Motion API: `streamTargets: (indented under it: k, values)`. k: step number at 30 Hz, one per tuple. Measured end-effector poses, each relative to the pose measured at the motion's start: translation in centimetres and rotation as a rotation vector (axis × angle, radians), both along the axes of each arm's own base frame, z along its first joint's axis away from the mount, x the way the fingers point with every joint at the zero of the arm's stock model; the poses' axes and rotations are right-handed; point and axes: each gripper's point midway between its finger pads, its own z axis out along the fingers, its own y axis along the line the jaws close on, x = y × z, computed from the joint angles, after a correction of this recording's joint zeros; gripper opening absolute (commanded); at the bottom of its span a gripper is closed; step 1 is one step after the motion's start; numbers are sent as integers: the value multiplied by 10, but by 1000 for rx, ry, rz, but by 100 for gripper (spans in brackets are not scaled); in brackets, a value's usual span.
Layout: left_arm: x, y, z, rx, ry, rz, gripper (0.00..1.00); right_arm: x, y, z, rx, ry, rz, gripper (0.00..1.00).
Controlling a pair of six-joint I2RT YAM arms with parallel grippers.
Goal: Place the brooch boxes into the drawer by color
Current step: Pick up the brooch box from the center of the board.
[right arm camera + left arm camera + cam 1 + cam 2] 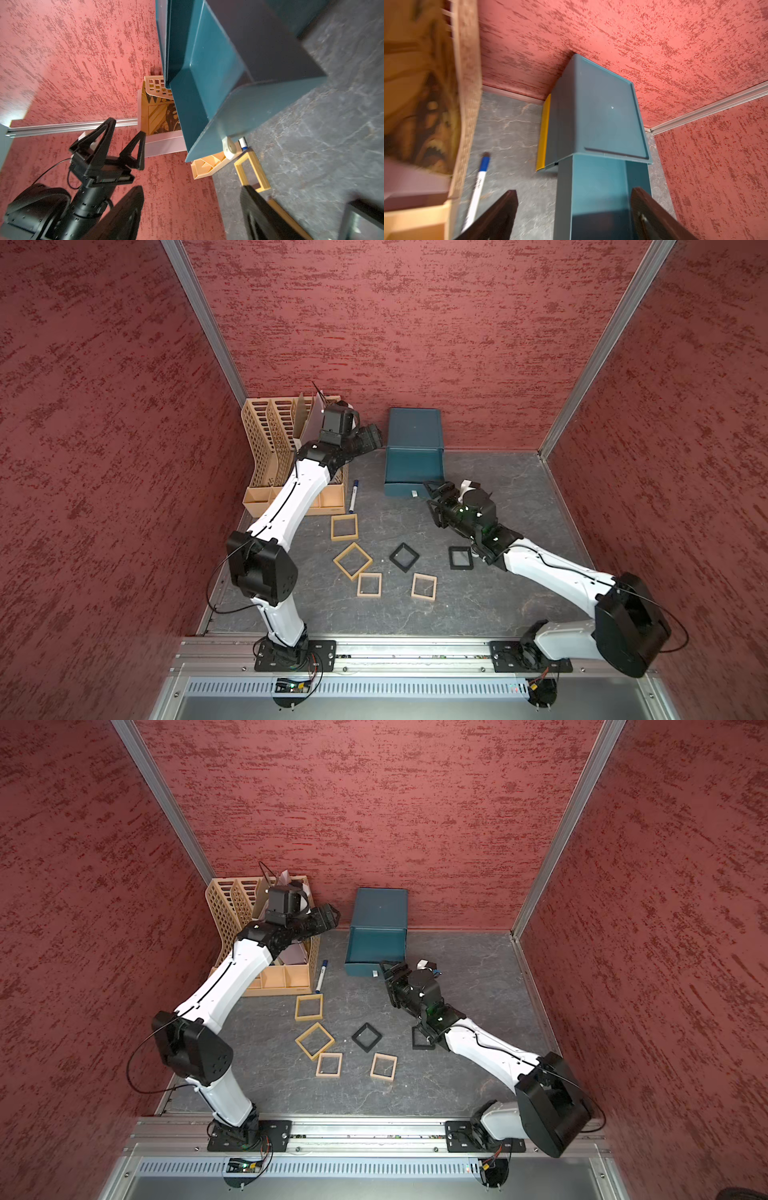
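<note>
Though raised beside the file rack (266, 448), shows the left claw (126, 127) wide and empty, moving clear of the counter (478, 601); gives only "WA" to read on a brown card (158, 116) there, the marker pen (353, 494) print too blurred. Leaves six brooch boxes (353, 561) flat mid-counter, none stowed, loosely paired by color. Presents the drawer (413, 466) pulled out of the teal chest (414, 427) as target, the right claw (433, 502) wide, empty, just beside its front.

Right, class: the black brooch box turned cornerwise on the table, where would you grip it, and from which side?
From above, across two opposite outer edges of the black brooch box. It lies flat, touching nothing else, turned cornerwise, so the grip likely needs turning to match.
</note>
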Motion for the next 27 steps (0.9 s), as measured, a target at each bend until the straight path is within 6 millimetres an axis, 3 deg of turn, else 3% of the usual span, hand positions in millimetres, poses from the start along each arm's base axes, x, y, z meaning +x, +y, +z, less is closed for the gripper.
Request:
streamTargets:
  k: [2,5,15,18,22,27]
  values:
    - [-12,9,-1,25,7,28,89,-8,-6,-1,-47,8,8,79]
    - [-31,25,-19,80,57,75,87,-19,-16,-5,-125,17,18,76]
    - [-105,74,-110,233,269,182,72,-44,-39,-23,-424,64,92,61]
    - [-112,85,-130,246,316,205,63,-47,-41,-15,-513,62,132,58]
    - [-122,102,-156,255,386,238,58,-49,-44,0,-612,33,178,56]
    - [-132,119,-192,249,482,270,54,-61,-54,-4,-709,26,226,54]
